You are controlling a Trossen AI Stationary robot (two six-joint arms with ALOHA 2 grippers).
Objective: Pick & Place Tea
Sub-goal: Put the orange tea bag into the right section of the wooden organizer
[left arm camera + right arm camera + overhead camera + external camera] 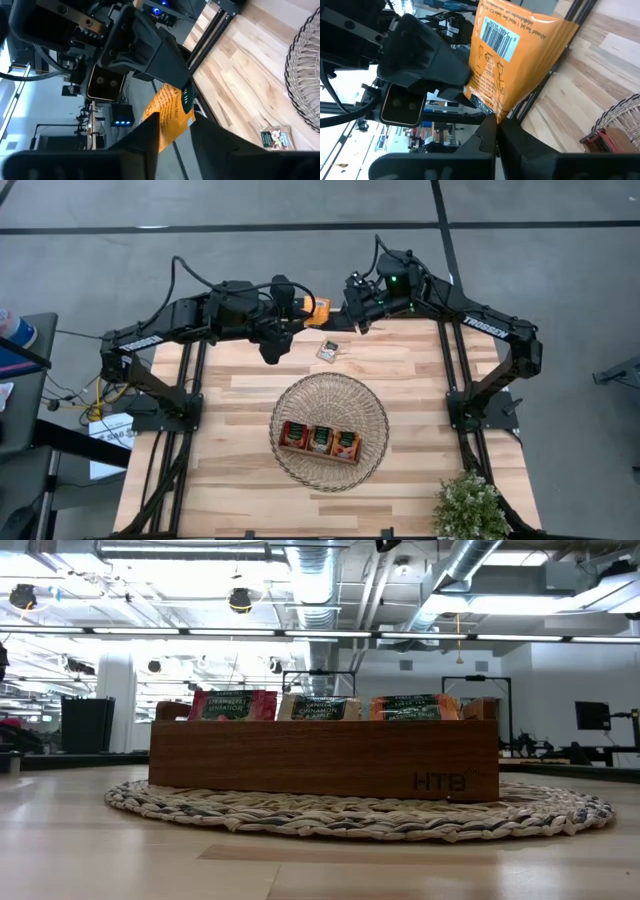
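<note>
High view has both my grippers meeting up in the air at the far edge of the table [420, 390], nose to nose, with an orange tea sachet [320, 310] between them. My right gripper [496, 125] is fully closed and pinching the bottom corner of that sachet [515, 55], barcode side facing its camera. My left gripper [175, 127] has its fingers partly closed around the opposite edge of the same sachet [169, 112]. I honestly can't tell if the left one has proper contact, so I'm not claiming a grip there. Looks to me like a hand-over: one arm keeps it steady while the other gets a better hold on a thin floppy packet.

Other stuff around: a second sachet [328, 351], pale with a dark patch, is lying flat on the wood between the grippers and the round wicker mat [372, 395]. On the mat sits the wooden tray [320, 765] with sachets standing upright in all three compartments, red, pale and orange going by the low view. A potted plant [468, 505] is down at the near right corner, well out of the way.

What's in the way, I reckon, is mostly the two arms themselves, being so tight together, plus that loose sachet lying right on the path to the mat.
</note>
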